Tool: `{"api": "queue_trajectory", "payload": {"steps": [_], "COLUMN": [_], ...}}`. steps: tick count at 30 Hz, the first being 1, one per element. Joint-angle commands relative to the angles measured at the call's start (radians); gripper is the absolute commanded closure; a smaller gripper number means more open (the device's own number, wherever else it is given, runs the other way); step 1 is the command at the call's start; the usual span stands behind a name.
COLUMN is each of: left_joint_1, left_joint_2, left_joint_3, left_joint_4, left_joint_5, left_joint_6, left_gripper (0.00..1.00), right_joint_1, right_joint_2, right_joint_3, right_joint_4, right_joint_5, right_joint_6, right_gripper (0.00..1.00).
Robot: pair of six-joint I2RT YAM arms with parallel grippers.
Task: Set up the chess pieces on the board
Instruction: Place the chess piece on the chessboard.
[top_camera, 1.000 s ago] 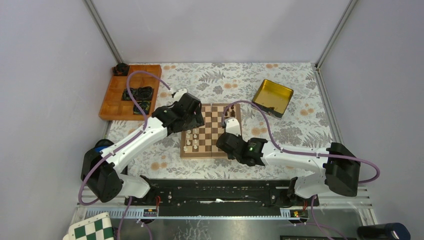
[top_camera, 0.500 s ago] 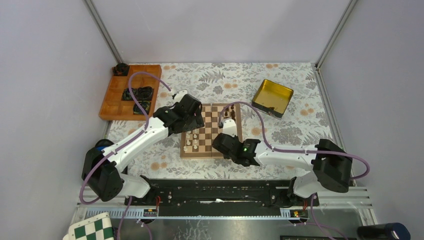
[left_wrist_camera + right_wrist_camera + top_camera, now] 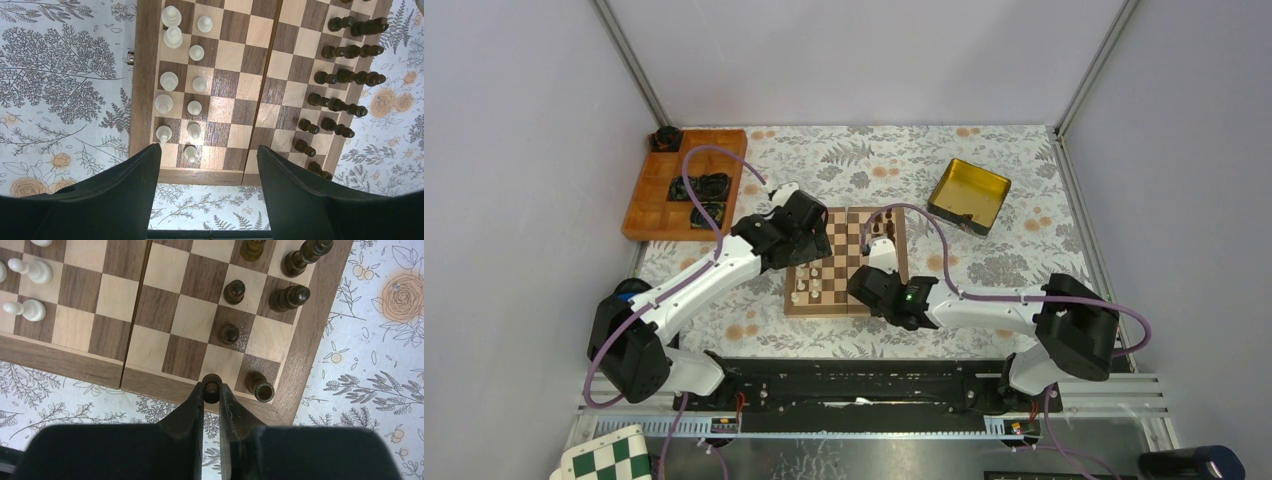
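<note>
The board [image 3: 839,250] lies mid-table, with cream pieces [image 3: 169,80] in two files along one side and dark pieces [image 3: 345,77] along the other. My right gripper [image 3: 212,390] is shut on a dark pawn [image 3: 212,386] over the pale square at the board's near edge, beside a dark rook [image 3: 260,386] in the corner. Whether the pawn rests on the square I cannot tell. My left gripper [image 3: 208,150] hangs open above the board's left side, holding nothing; in the top view it [image 3: 809,232] covers the far-left corner.
An orange tray [image 3: 649,205] with black ring-shaped items sits at the far left. A yellow tin [image 3: 972,185] lies to the far right of the board. A green-and-white checkered board [image 3: 609,458] pokes in at the bottom left. Enclosure walls stand on three sides.
The right arm has swung left, its elbow and gripper shifting slightly toward the board's near edge with the pawn still held. The left arm has barely moved.
</note>
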Motion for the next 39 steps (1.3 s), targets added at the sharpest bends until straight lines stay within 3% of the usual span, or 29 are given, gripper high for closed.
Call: {"api": "queue_trajectory", "payload": {"steps": [1, 17, 26, 39], "left_joint_1": [0.006, 0.011, 0.012, 0.013], "left_joint_2": [-0.002, 0.039, 0.049, 0.056], "left_joint_3": [-0.009, 0.003, 0.006, 0.017], "left_joint_4": [-0.003, 0.011, 0.025, 0.032], "left_joint_5": [-0.024, -0.019, -0.007, 0.003], "left_joint_6": [-0.005, 0.009, 0.007, -0.002], "left_gripper": [0.22, 0.22, 0.22, 0.22], "right_joint_1": [-0.024, -0.056, -0.056, -0.056], "right_joint_2": [0.010, 0.053, 0.039, -0.043], "right_joint_3": [0.011, 0.018, 0.034, 0.105], "right_joint_4": [0.032, 0.052, 0.022, -0.057], "right_joint_5": [0.023, -0.016, -0.022, -0.047], "right_joint_6": [0.011, -0.018, -0.031, -0.060], "right_gripper": [1.00, 0.98, 0.71, 0.65]}}
